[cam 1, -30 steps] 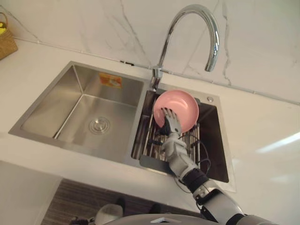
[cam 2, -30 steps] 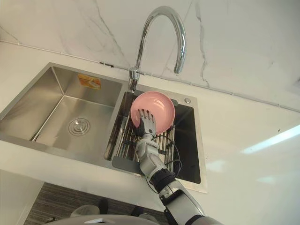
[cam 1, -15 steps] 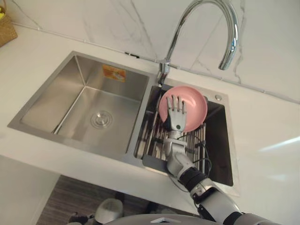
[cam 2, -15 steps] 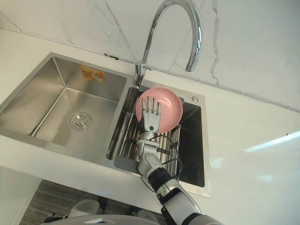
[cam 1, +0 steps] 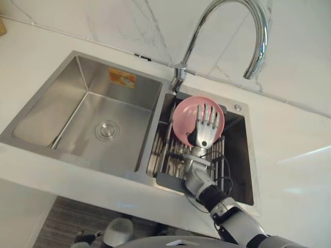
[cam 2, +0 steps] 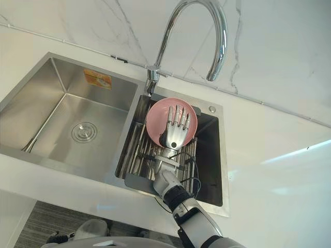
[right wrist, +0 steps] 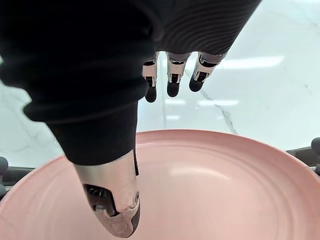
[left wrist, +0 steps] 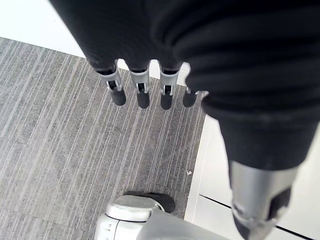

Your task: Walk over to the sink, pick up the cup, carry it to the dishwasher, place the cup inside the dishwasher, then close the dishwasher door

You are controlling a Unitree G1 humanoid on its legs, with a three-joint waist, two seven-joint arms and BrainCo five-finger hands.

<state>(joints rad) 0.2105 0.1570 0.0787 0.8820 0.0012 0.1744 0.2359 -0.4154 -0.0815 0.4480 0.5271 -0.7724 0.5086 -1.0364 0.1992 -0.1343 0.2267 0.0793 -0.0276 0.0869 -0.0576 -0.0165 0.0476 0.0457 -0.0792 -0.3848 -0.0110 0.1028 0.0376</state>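
Observation:
A pink plate [cam 1: 185, 118] leans upright in a metal drying rack [cam 1: 164, 155] in the sink's right basin; no cup shows here. My right hand [cam 1: 206, 129] is in front of the plate's inner face, open, with straight fingers [right wrist: 172, 86] reaching toward its upper rim. Its thumb [right wrist: 112, 202] hangs over the plate's hollow [right wrist: 215, 190]. Whether the hand touches the plate I cannot tell. My left hand [left wrist: 142, 94] hangs open over the grey striped floor, holding nothing.
A tall curved chrome faucet [cam 1: 248, 31] arches over the right basin, above the plate. The left basin [cam 1: 98, 121] is steel with a round drain. White counter [cam 1: 295, 160] surrounds the sink, and a marble wall stands behind it.
My right hand has moved from the plate's lower left across to its right side, with fingers stretched higher. The camera has shifted a little too.

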